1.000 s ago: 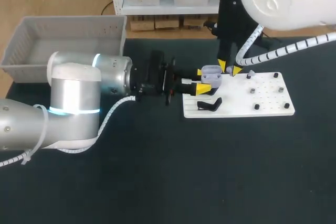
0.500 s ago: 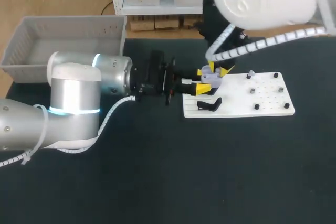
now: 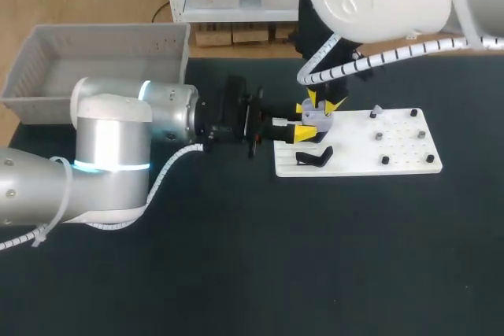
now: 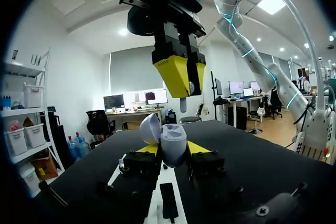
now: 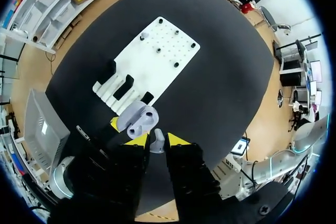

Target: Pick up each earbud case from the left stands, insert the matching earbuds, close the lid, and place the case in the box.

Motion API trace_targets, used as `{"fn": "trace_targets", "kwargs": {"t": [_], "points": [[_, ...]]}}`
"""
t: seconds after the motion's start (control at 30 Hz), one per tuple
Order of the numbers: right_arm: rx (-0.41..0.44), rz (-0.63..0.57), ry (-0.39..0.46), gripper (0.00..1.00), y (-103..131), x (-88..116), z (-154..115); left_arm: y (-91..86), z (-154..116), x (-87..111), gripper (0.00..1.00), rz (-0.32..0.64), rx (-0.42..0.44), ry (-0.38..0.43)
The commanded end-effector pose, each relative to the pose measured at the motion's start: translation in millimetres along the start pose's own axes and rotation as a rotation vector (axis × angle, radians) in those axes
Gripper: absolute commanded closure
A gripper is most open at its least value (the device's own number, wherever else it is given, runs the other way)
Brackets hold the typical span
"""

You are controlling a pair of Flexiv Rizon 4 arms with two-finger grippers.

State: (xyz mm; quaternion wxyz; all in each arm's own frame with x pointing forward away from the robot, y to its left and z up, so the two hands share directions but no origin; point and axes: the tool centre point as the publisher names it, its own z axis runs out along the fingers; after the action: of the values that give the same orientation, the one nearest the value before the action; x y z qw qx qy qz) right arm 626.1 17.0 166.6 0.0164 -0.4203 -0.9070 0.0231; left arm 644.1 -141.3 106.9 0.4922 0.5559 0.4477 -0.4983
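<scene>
Head view: the left gripper [image 3: 303, 122], coming in from the left, is clamped on an open grey case [image 3: 318, 116], holding it over the left end of a white board [image 3: 394, 151]. The right gripper [image 3: 323, 102] hangs just above the case, its fingers pinching a small grey earbud [image 5: 156, 143]. A grey box [image 3: 102, 35] sits at the far left, well apart.

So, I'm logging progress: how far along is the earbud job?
Done: the grey case is picked up, lid open, held in the left end effector. In hand: the right end effector holds an earbud just above the open case. Left: seating the earbuds, closing the lid, boxing it; no case shows in the box.
</scene>
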Motion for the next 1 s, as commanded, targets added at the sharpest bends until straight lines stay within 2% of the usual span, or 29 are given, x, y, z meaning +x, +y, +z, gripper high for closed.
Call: {"fn": "trace_targets", "kwargs": {"t": [0.03,1.0], "points": [[-0.003,0.004,-0.001,1.00,2,-1,3,-1.4,0,0.4,1.00,0.002,-0.005,-0.001],[-0.008,0.014,0.022,1.00,8,-14,16,-1.4,0,0.4,1.00,0.002,-0.005,-0.001]]}}
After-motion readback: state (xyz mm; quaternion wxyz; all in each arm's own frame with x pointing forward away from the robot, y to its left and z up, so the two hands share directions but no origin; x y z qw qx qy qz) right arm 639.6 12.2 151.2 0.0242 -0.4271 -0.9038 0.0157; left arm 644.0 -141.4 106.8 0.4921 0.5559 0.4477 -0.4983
